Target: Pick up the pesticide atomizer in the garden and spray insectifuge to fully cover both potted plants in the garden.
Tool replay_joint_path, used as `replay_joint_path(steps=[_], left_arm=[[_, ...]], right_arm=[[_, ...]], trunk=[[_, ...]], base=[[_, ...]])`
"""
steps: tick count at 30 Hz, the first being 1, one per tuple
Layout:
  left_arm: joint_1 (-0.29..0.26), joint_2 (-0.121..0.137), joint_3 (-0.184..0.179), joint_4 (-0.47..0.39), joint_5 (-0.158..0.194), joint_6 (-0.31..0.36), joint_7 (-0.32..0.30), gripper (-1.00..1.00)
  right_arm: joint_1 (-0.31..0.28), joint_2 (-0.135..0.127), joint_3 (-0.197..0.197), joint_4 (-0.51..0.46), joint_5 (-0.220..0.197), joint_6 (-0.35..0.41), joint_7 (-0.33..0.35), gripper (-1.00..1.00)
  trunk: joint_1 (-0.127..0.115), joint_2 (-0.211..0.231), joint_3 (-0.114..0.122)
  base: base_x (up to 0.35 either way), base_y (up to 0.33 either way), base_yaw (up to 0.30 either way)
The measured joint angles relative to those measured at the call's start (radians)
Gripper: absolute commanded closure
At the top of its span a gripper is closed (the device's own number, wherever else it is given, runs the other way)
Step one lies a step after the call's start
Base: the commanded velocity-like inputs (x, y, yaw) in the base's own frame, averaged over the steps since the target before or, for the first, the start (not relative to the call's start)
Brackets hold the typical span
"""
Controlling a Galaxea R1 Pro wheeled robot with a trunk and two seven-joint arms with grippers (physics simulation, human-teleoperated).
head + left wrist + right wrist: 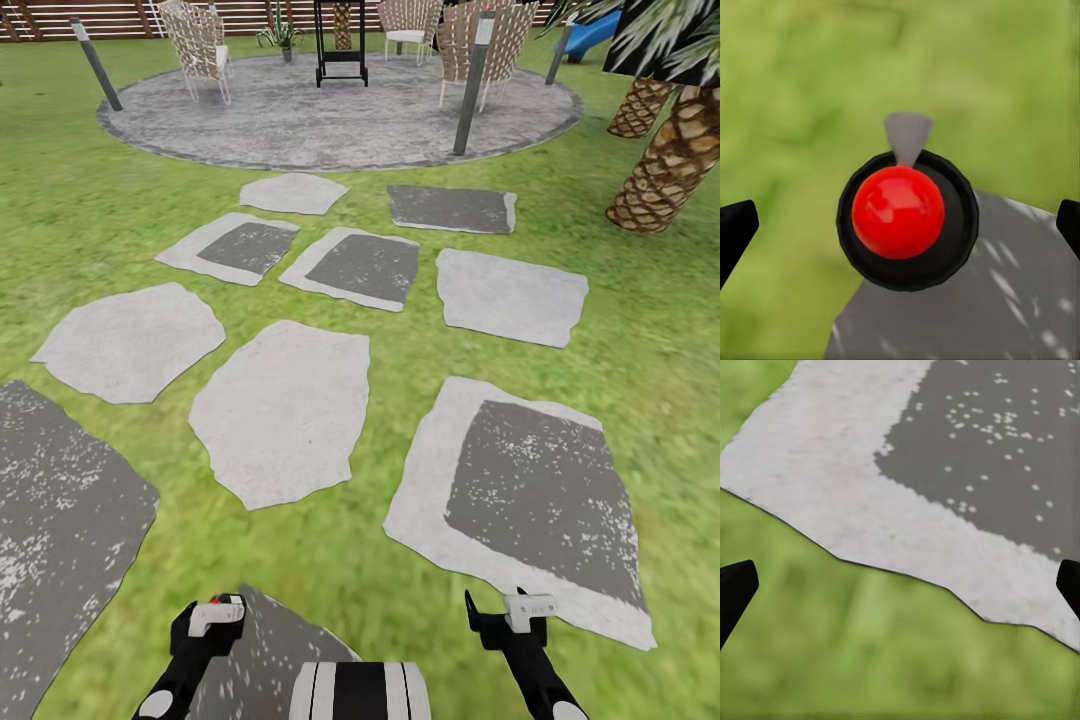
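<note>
The left black claw (205, 618) and the right black claw (900, 585) are both wide open, the left holding the red-and-black atomizer, the right holding nothing. They hang low over the garden's green lawn (90, 230), by flat grey stepping stones (285, 410). A shiny red ball in a black ring (898, 212) sits between the left claw's fingers.

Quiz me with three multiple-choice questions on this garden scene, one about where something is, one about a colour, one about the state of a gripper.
1. Where do the white lattice chairs stand?
A. on the lawn
B. on the round grey mottled paving
C. on a stepping stone

2. What colour is the glossy ball in the left wrist view?
A. blue
B. yellow
C. red

3. How is the right gripper?
A. open
B. shut on a bottle
C. shut, empty

Answers: 1 B, their legs rest on the paving. 2 C, it is plainly red. 3 A, its black fingertips sit far apart with only ground between.
</note>
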Motion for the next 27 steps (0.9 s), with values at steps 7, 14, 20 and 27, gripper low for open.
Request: replay_joint_path(steps=[7, 14, 20, 27], left_arm=[[0.000, 0.002, 0.002, 0.000, 0.005, 0.000, -0.001, 1.00], [0.000, 0.002, 0.000, -0.003, 0.003, 0.000, 0.000, 1.00], [0.000, 0.001, 0.000, -0.004, 0.002, 0.000, 0.000, 1.00], [0.000, -0.001, 0.001, -0.005, 0.002, -0.001, -0.002, 1.00]], right_arm=[[0.000, 0.000, -0.001, -0.001, 0.000, 0.000, 0.000, -1.00], [0.000, 0.000, -0.001, -0.001, 0.000, 0.000, 0.000, -1.00], [0.000, 0.000, -0.001, -0.001, 0.000, 0.000, 0.000, -1.00], [0.000, 0.000, 0.000, 0.003, 0.000, 0.000, 0.000, -1.00]], trunk=[[0.000, 0.000, 0.000], [0.000, 0.000, 0.000], [0.000, 0.000, 0.000], [0.000, 0.000, 0.000]], base=[[0.000, 0.000, 0.000], [0.000, 0.000, 0.000], [0.000, 0.000, 0.000], [0.000, 0.000, 0.000]])
